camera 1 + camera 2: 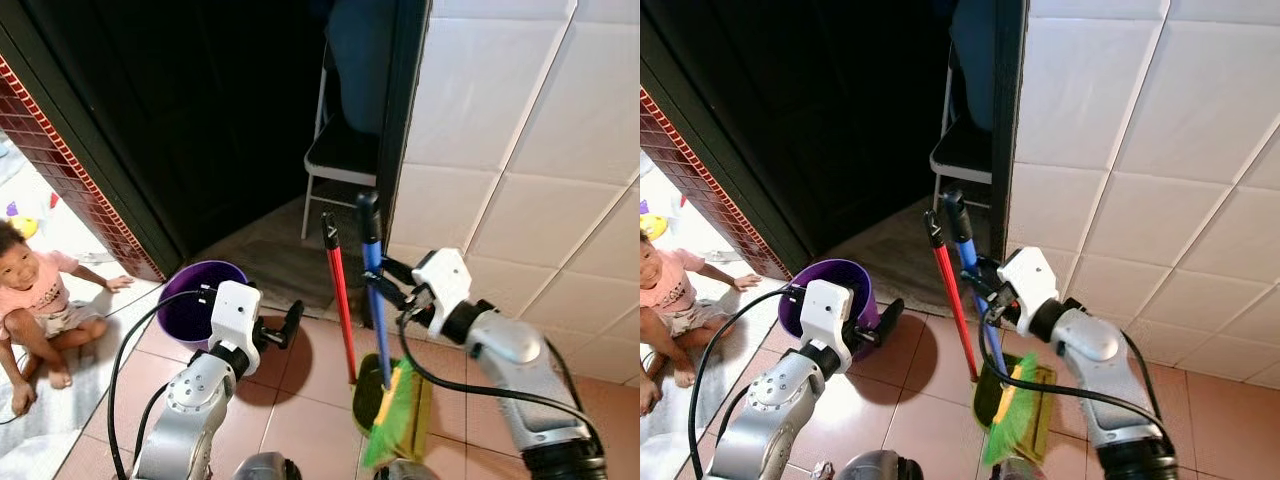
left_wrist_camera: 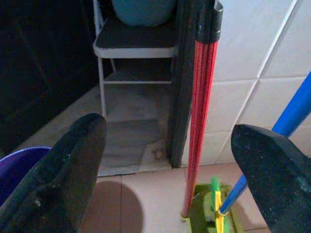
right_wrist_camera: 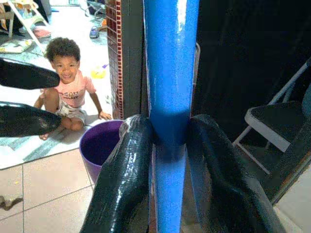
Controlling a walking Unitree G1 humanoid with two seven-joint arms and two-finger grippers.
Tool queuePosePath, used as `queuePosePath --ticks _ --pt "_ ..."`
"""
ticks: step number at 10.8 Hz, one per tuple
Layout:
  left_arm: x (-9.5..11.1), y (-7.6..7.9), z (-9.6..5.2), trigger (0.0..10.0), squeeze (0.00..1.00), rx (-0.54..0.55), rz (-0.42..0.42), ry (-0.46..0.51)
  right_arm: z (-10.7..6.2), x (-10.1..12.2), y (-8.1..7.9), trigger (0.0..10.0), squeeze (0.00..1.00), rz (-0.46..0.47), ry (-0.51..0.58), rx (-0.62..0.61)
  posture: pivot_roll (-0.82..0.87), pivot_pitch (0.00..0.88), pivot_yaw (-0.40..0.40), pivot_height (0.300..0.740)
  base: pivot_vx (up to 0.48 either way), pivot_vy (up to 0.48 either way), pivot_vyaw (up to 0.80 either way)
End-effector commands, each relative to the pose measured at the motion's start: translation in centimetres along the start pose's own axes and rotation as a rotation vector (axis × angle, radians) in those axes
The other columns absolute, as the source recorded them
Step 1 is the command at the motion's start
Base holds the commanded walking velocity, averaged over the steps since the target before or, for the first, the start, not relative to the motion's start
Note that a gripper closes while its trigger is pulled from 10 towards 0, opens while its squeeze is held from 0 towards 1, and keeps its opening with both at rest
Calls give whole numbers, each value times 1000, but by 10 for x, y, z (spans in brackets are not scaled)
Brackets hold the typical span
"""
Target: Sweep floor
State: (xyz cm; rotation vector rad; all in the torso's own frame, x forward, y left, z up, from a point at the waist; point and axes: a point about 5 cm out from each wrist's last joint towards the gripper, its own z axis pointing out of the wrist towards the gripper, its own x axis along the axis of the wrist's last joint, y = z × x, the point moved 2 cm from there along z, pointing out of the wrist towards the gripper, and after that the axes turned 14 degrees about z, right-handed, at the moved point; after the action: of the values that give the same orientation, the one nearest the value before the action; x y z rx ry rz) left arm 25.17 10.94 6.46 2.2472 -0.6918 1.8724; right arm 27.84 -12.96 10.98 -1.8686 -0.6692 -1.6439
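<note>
While the right gripper clamps both black fingers tight around the blue broom handle, its green bristles rest in the olive dustpan with the red pole in front of the dark doorway. Nearby, the left gripper hovers wide open, holding nothing, beside a purple plastic bucket.

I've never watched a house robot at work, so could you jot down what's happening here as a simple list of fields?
Setting: tiled floor beside a white tiled wall and a dark doorway
Right gripper: shut on the blue broom handle
Left gripper: open, holding nothing, pointed toward the red handle
Broom head: green bristles, resting in the green dustpan
Purple bucket: on the floor by the left arm
Folding chair: inside the doorway
Person: sitting on the floor beyond the bucket
</note>
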Motion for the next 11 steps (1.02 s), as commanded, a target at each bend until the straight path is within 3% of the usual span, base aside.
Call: queuePosePath --ticks 1,5,11 --pt "-2 -6 0 10000 0 31 15 -4 4 5 -7 0 0 6 27 17 -69 0 68 740 0 0 0" --pt "-3 -5 3 10000 0 30 29 -3 7 3 -11 0 0 18 22 31 -70 0 69 740 0 0 0" --pt "-4 -1 3 10000 0 6 40 -6 -4 -6 -15 0 0 33 -15 54 -73 0 78 740 0 0 0"
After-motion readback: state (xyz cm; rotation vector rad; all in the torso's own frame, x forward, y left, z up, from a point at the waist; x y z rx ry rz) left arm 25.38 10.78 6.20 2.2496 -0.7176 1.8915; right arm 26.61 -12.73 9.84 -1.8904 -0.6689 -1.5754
